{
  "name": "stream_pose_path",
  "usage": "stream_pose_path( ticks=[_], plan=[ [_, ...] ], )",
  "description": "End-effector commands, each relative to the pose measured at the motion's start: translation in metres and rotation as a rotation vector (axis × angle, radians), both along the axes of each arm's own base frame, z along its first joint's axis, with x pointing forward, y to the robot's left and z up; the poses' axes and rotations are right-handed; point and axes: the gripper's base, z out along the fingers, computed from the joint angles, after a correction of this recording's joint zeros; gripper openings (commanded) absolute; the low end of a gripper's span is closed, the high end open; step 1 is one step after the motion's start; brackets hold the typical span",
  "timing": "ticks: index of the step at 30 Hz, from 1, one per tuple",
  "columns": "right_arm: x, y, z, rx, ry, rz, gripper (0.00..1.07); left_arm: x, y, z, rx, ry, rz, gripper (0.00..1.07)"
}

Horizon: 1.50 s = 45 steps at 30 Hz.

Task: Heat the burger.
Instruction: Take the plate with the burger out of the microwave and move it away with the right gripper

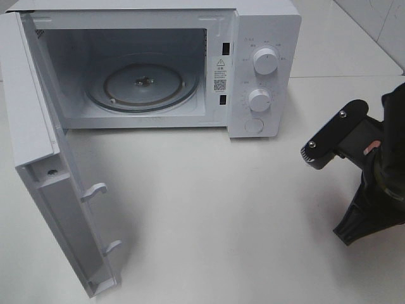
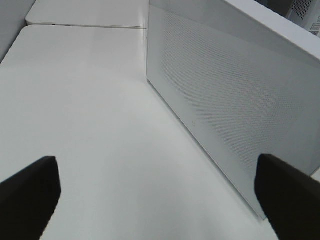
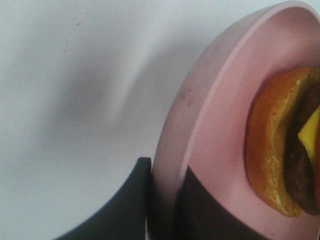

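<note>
- We see one white table (image 1: 221, 209) carrying everything; it is the shared work surface for both arms.
- One microwave (image 1: 262, 38) stands at the far side, its single door (image 1: 38, 126) swung fully out to the left, we judge so the cavity is free to receive food.
- Inside lies one glass turntable (image 1: 142, 85), bare, so the loading step is not yet done.
- Two knobs (image 1: 264, 60) sit one above the other on the control panel, with one round button below them; we expect these matter only once the door is shut.
- One pink plate (image 3: 200, 125) is pinched at its rim by the right gripper (image 3: 162, 200), its fingers clenched on that edge, one on each face; gripping the rim spares the food itself.
- One burger (image 3: 280, 150) rests on that plate, only partly visible in the right wrist view and out of the overhead frame, off to the right of the microwave.
- The left gripper (image 2: 157, 200) is released, fingers spread wide and holding nothing, beside the door's outer face, where it may be placed to close it later.
</note>
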Motion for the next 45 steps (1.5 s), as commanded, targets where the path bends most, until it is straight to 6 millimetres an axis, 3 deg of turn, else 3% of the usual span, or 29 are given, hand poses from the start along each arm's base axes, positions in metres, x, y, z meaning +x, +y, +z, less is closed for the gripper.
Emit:
stream_pose_path(
  ticks=[1, 18, 33, 38, 45],
  plan=[
    [0.005, -0.002, -0.003, -0.063, -0.059, -0.08, 0.0, 0.0, -0.001, -0.001, -0.01, 0.0, 0.0, 0.98],
    [0.018, 0.003, -0.049, -0.091, -0.106, -0.228, 0.0, 0.0, -0.001, -0.001, -0.01, 0.0, 0.0, 0.98],
    [0.029, -0.009, -0.087, -0.075, -0.039, -0.328, 0.05, 0.0, -0.001, -0.001, -0.01, 0.0, 0.0, 0.98],
    [0.029, -0.008, -0.089, -0.054, -0.03, -0.328, 0.15, 0.0, -0.001, -0.001, -0.01, 0.0, 0.0, 0.98],
    [0.024, -0.002, -0.079, -0.022, -0.007, -0.336, 0.44, 0.0, -0.001, -0.001, -0.01, 0.0, 0.0, 0.98]
  ],
)
